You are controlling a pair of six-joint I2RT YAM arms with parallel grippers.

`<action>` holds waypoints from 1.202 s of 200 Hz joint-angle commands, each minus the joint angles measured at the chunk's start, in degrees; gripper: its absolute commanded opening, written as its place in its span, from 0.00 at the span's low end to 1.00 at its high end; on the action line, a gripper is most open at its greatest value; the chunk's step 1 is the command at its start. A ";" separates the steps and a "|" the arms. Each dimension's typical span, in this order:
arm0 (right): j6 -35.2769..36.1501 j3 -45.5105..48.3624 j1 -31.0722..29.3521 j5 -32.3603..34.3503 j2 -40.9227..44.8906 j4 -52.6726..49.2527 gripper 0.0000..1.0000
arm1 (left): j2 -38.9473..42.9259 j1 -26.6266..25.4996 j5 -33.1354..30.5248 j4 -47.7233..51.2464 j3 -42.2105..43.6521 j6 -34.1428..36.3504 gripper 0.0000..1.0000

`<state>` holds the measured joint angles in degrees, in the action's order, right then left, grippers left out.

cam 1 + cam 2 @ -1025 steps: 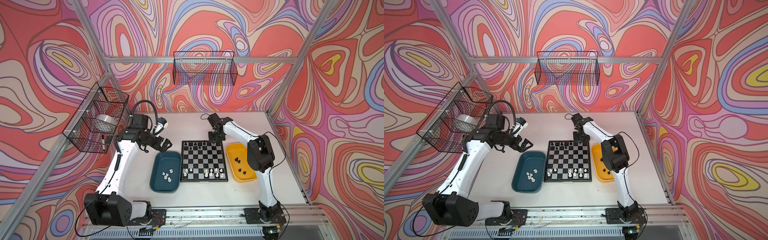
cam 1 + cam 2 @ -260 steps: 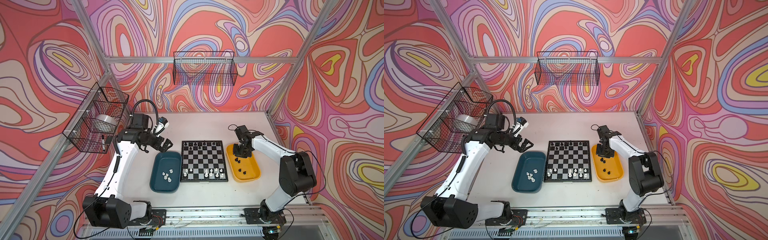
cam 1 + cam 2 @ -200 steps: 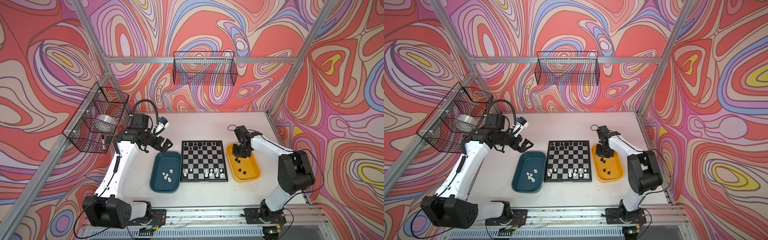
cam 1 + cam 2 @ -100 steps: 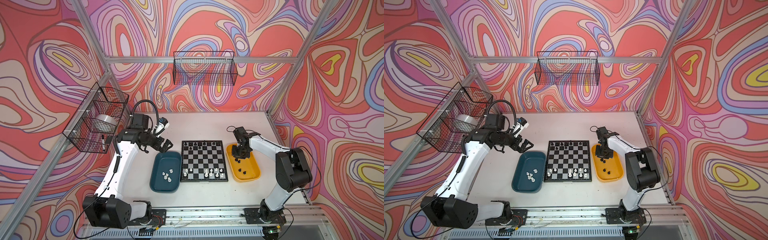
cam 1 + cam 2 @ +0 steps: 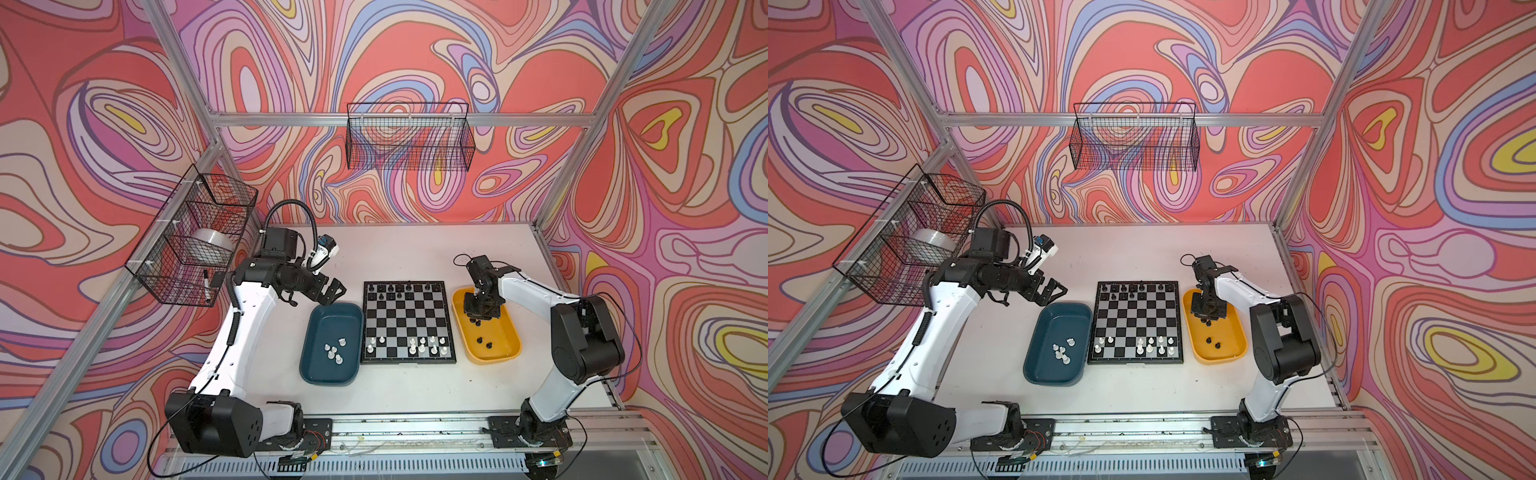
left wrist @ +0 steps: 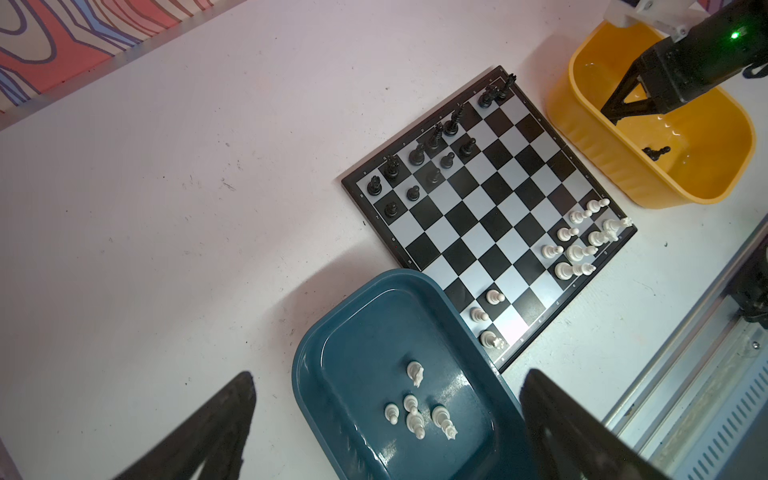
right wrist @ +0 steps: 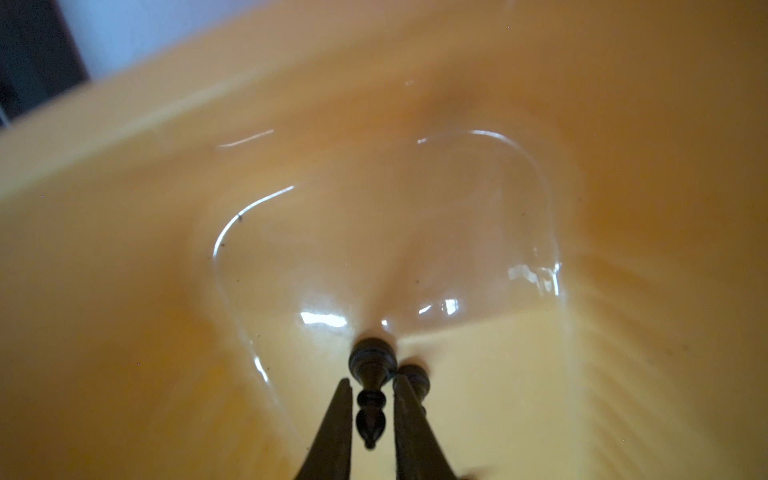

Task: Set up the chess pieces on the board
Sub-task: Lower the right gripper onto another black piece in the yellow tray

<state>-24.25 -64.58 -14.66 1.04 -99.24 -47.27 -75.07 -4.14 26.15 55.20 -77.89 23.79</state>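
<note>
The board (image 5: 405, 322) (image 5: 1136, 322) (image 6: 490, 216) lies mid-table. Black chess pieces (image 5: 401, 287) stand on its far rows and white ones (image 5: 422, 347) on its near rows. My right gripper (image 5: 478, 318) (image 5: 1206, 318) (image 7: 372, 380) reaches down into the yellow tray (image 5: 498, 345) (image 7: 374, 208). It is part open around a black piece (image 7: 370, 399) lying on the tray floor, and a second black piece (image 7: 415, 376) lies just behind one finger. My left gripper (image 5: 334, 291) (image 5: 1054, 291) (image 6: 388, 376) hangs open and empty above the far end of the teal tray (image 5: 332, 324) (image 6: 365, 332), which holds several white pieces (image 5: 334, 353) (image 6: 415, 409).
Two more black pieces (image 5: 484, 342) lie loose nearer the front of the yellow tray. A wire basket (image 5: 195, 237) hangs on the left wall and another (image 5: 409, 137) on the back wall. The rail (image 5: 395, 432) runs along the table's front edge.
About five seconds ago my right gripper was over the board's far edge; now it is down in the yellow tray, jaws part open round a black piece. The left arm has not moved.
</note>
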 commanded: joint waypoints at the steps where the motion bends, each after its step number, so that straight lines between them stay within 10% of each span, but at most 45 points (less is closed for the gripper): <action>1: 0.42 0.50 -0.04 0.61 0.63 -0.02 0.18 | 0.80 -0.42 1.18 1.66 0.53 0.28 1.00; 240: 1.00 -0.80 -0.37 1.33 0.98 -0.23 0.14 | 1.06 -0.48 0.97 1.75 0.81 0.07 1.00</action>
<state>-23.57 -64.58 -14.72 1.45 -99.22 -47.29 -75.07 -4.21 26.15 55.20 -77.89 23.77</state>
